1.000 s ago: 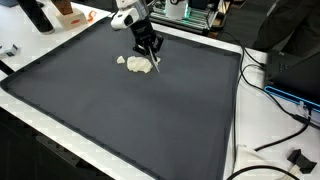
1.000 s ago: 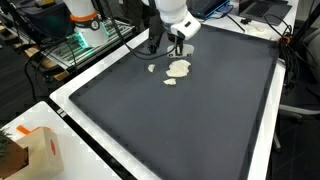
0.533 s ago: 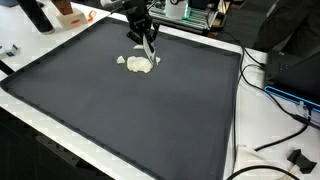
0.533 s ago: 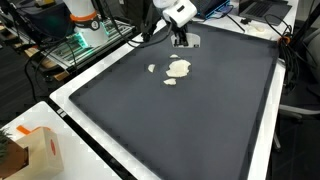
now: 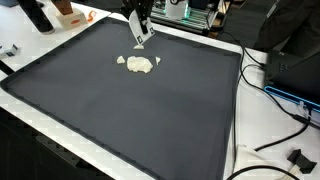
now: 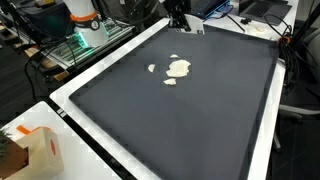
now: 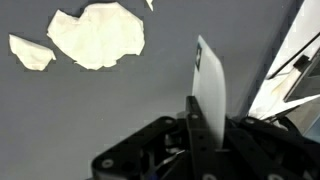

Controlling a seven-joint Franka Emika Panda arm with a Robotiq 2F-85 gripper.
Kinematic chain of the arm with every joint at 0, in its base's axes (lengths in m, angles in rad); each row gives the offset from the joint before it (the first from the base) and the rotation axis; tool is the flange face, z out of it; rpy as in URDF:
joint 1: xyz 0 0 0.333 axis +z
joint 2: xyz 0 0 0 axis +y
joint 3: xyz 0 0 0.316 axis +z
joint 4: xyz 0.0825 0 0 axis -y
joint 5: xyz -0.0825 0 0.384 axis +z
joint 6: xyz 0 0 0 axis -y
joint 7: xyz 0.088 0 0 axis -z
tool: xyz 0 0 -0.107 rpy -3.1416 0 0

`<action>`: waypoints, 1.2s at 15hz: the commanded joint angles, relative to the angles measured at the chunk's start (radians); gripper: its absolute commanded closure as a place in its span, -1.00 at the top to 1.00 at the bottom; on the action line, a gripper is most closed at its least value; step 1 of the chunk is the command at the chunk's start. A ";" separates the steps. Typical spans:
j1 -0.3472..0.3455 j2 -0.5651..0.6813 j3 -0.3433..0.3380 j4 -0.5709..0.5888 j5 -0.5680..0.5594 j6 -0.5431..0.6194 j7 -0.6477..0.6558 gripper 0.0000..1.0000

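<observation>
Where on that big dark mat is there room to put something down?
Most of the dark mat is bare: everything from the pale scraps to the near edge and across to the cables. Crowded at the far edge, around the scraps and the hand pinching a white strip.

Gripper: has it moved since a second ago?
Yes. The gripper, shut on a white card, has risen and pulled back from the pale scraps toward the far edge of the mat.

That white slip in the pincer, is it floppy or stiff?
Probably fairly stiff: the slip looks flat and straight, with no curl, where it juts from the pincer. It is likely very light, since it is so thin. On the smooth mat it might slide easily.
</observation>
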 commanded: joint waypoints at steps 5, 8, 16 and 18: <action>0.062 -0.116 -0.061 -0.080 -0.146 0.001 0.344 -0.98; 0.065 -0.136 -0.067 -0.096 -0.262 -0.016 0.486 -0.98; 0.087 -0.130 -0.084 -0.092 -0.376 -0.004 0.608 -0.93; 0.087 -0.132 -0.084 -0.094 -0.377 -0.004 0.611 -0.93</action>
